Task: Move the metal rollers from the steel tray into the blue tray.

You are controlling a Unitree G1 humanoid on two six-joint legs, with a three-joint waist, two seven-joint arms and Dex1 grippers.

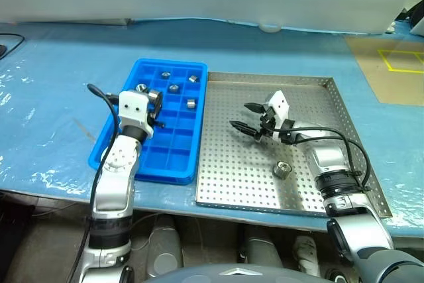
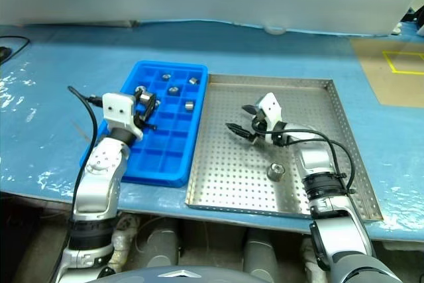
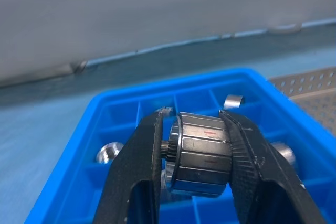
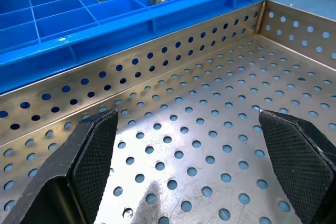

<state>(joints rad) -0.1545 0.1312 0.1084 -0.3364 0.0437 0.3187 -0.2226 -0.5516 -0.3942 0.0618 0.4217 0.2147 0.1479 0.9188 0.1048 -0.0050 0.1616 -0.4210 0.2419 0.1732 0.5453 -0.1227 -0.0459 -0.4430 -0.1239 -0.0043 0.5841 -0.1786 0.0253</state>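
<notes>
I had the left gripper [image 3: 195, 153] clamped on one roller [image 3: 202, 153] above the blue tray [image 1: 173, 160], where several rollers [image 1: 174, 88] already sat. My right gripper [image 1: 248, 116] stood wide over the steel tray [image 1: 311, 83], one roller [image 1: 283, 168] at its five o'clock.

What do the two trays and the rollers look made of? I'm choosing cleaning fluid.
Steel tray: bare metal sheet, dull silver, punched holes, folded rims. Blue tray: likely moulded plastic, glossy uniform blue with thin dividers. Metal rollers, such as the one left on the steel tray: polished metal, mirror-like glints.
</notes>
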